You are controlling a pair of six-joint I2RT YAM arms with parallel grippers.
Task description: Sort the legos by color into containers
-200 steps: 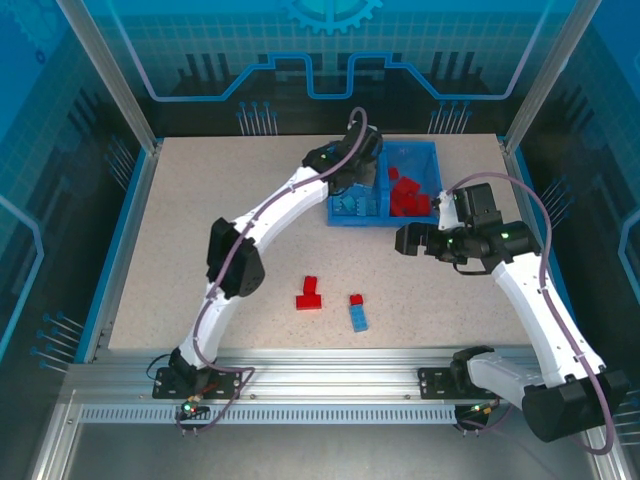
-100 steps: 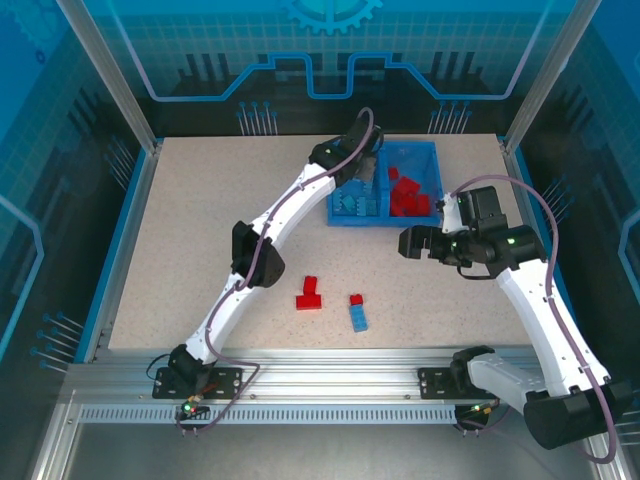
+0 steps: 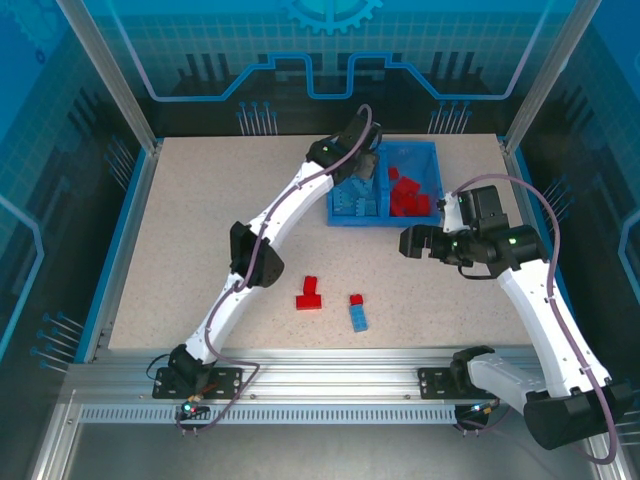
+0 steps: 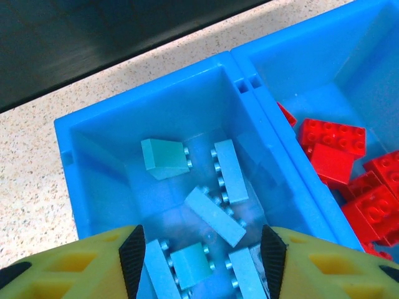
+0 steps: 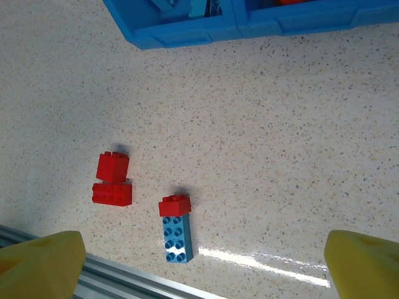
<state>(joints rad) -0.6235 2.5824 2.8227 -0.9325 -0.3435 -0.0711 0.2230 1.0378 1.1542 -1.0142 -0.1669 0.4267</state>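
Observation:
The blue bin point(image 3: 433, 150) stands at the back of the table. Its left compartment point(image 4: 93, 149) holds several light blue legos point(image 4: 215, 217), and its right compartment point(image 4: 349, 56) holds red legos point(image 4: 330, 143). My left gripper point(image 3: 362, 172) hangs over the left compartment. Its jaws are open, and its black pads point(image 4: 132, 258) hold nothing; the light blue bricks below them lie on the bin floor. My right gripper point(image 3: 408, 240) hovers wide open and empty in front of the bin. On the table lie two red bricks point(image 5: 113, 180), and a small red brick point(image 5: 174, 205) touches a blue brick point(image 5: 177, 237).
The loose bricks point(image 3: 309, 293) point(image 3: 357, 312) lie near the front edge, close to the aluminium rail point(image 3: 330, 365). Bare table stretches to the left of the bin and between it and the loose bricks. Blue frame walls close in both sides.
My left gripper has reached slightly farther over the left compartment and its jaws have opened wider. The right arm has barely shifted, and the loose bricks have not moved.

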